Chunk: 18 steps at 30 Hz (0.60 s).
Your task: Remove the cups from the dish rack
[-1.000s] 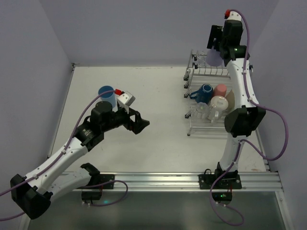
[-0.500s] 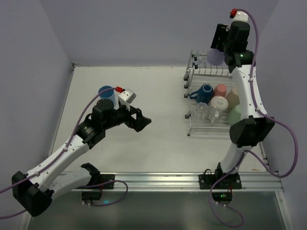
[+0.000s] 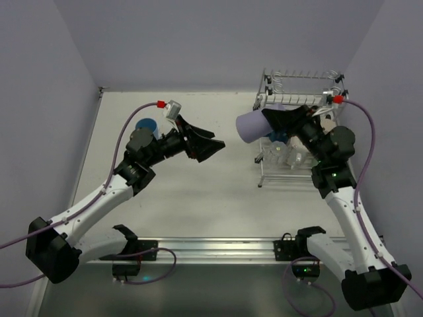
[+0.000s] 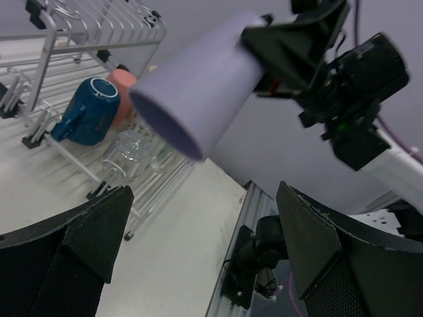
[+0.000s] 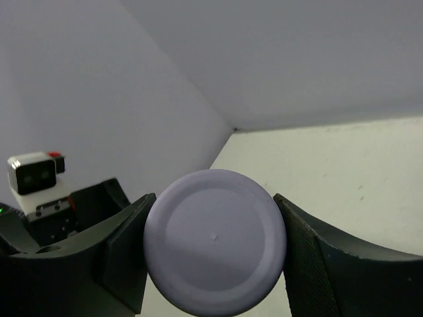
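My right gripper (image 3: 274,120) is shut on the lavender tumbler (image 3: 250,126), holding it on its side in the air left of the dish rack (image 3: 299,74), mouth pointing left. In the right wrist view its round base (image 5: 215,251) sits between both fingers. My left gripper (image 3: 213,144) is open and empty, raised and facing the tumbler's mouth (image 4: 198,86) with a gap between. A light-blue tumbler (image 3: 147,125) stands on the table behind the left arm. The dark-blue mug (image 4: 86,109), pink cup (image 4: 122,82) and clear glass (image 4: 132,148) lie in the rack's lower tier.
The rack stands at the table's back right corner against the lavender walls. The metal rail (image 3: 238,247) with the arm bases runs along the near edge. The left wrist camera (image 5: 33,175) shows in the right wrist view.
My right arm has swung out from over the rack's upper tier, bringing the lavender tumbler left and tipping it sideways. My left gripper has risen and moved right toward it.
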Each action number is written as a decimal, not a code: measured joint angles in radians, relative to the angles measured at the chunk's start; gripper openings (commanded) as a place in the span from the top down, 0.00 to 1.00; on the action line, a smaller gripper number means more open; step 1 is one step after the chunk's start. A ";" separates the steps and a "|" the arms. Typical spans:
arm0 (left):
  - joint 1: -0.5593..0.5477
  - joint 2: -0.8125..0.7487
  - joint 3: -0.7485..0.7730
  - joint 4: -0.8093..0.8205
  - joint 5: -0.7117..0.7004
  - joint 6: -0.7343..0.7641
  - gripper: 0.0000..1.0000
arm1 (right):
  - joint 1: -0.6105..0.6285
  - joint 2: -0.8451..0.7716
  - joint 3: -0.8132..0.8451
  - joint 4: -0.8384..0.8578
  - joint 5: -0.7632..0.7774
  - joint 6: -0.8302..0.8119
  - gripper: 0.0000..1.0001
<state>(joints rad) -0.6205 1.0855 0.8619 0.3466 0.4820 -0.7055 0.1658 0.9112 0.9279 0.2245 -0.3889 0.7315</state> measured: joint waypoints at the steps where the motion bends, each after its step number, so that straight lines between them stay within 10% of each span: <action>1: 0.000 0.018 -0.001 0.037 0.010 -0.032 0.00 | 0.014 -0.007 -0.043 0.024 -0.014 0.033 0.66; 18: -0.037 0.048 -0.034 0.197 -0.003 -0.196 0.06 | 0.143 -0.031 -0.255 0.245 -0.075 0.256 0.67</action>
<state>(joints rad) -0.6571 1.1336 0.8280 0.5438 0.4789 -0.9012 0.3088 0.8799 0.6727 0.4698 -0.4641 0.9871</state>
